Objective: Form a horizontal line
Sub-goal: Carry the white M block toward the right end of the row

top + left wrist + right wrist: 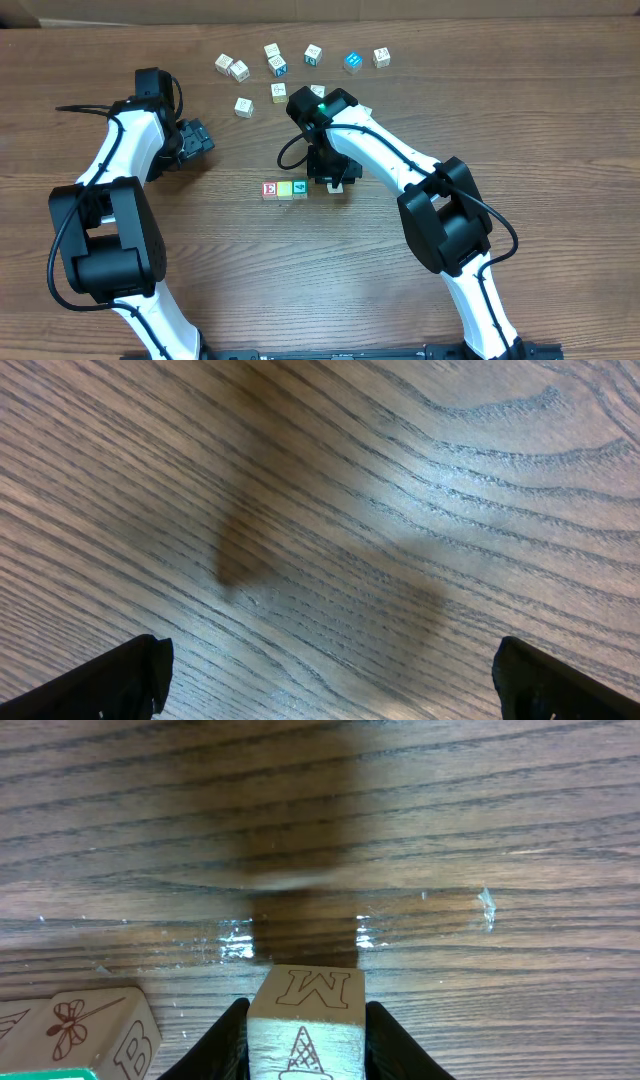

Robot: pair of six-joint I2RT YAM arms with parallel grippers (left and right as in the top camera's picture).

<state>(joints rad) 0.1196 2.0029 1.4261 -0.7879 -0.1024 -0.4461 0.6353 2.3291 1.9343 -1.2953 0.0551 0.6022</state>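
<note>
Right gripper: jaws pinched on the M block, one black finger on each side face, the M face pointing toward the wrist camera and a cone drawing below it. The side grip leaves the block's underside free, so it can likely be set down flat. I cannot tell whether it touches the table or hangs just above; the shadow beneath it is close and dark. At 9 o'clock of the held block lies the dragonfly block, just beside it but apart, with the near finger in the gap. In the overhead view this neighbour is the right end of the row, three blocks touching side by side and running 9 to 3 o'clock across mid-table. The held block is level with that row at its 3 o'clock end, which reads as the fourth piece being added. The gap is probably there because the finger needs room; closing it would take a nudge toward 9 o'clock or a release and push. The loose blocks are scattered toward 12 o'clock of the row, well apart from it, as supply for later. The left gripper sits at 10 o'clock of the row with jaws spread wide over bare wood, holding nothing, seemingly parked out of the way.
</note>
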